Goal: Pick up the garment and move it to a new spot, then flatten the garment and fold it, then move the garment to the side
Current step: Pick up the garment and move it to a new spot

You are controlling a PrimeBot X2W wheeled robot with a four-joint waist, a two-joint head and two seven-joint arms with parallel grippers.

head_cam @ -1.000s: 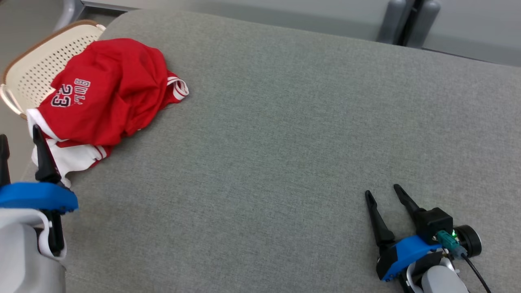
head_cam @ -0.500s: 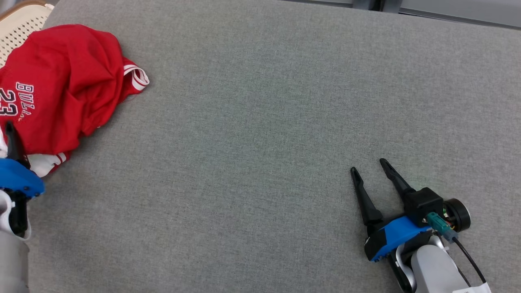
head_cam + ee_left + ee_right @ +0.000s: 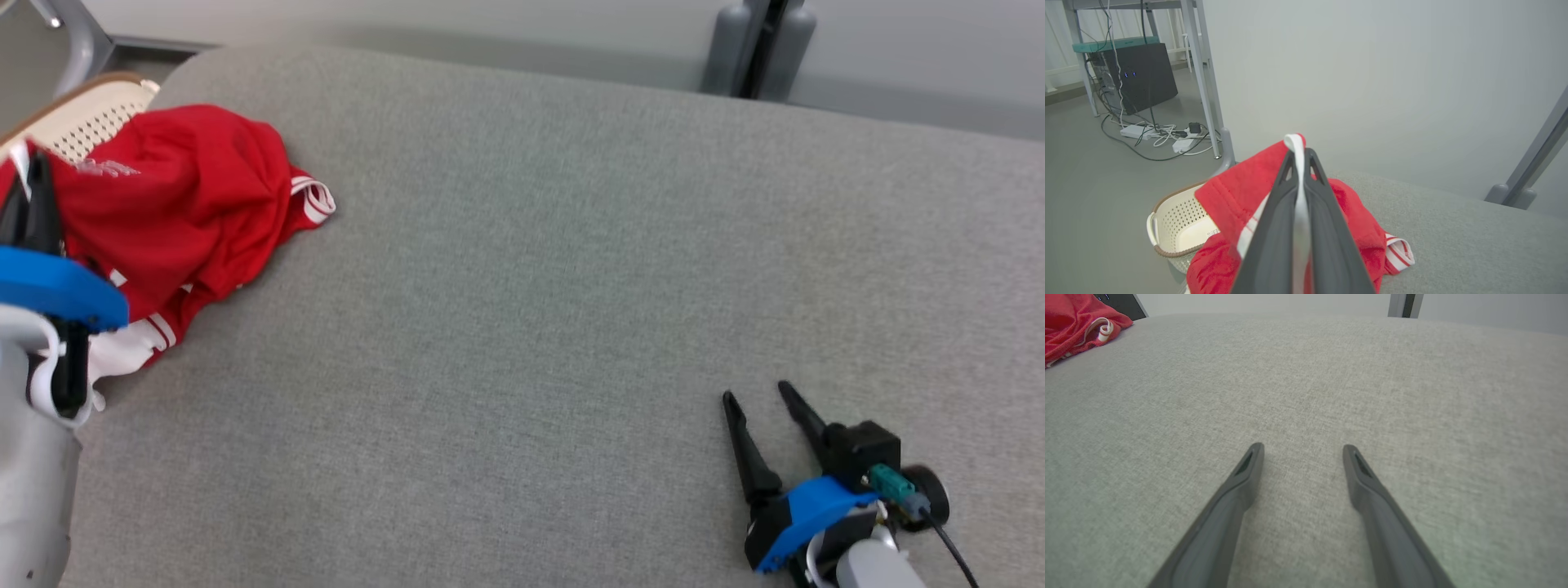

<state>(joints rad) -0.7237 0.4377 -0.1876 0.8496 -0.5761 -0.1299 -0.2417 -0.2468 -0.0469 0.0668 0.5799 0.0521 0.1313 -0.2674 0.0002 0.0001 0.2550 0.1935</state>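
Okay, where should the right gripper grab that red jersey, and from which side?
Probably the striped edge that pokes out of the red jersey onto the grey surface. It lies loose, clear of the heap, and faces the open right gripper, so come in low from the robot's right. The left gripper is shut on white trim at the jersey's left end.

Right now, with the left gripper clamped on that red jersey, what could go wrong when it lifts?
1. The left gripper holds only the thin white trim near its fingertips; the weight of the jersey may pull it free.
2. The jersey lies partly over the basket, so lifting could snag or drag it.
3. The right gripper sits open, far off on the grey surface, so a one-handed carry may leave it bunched.
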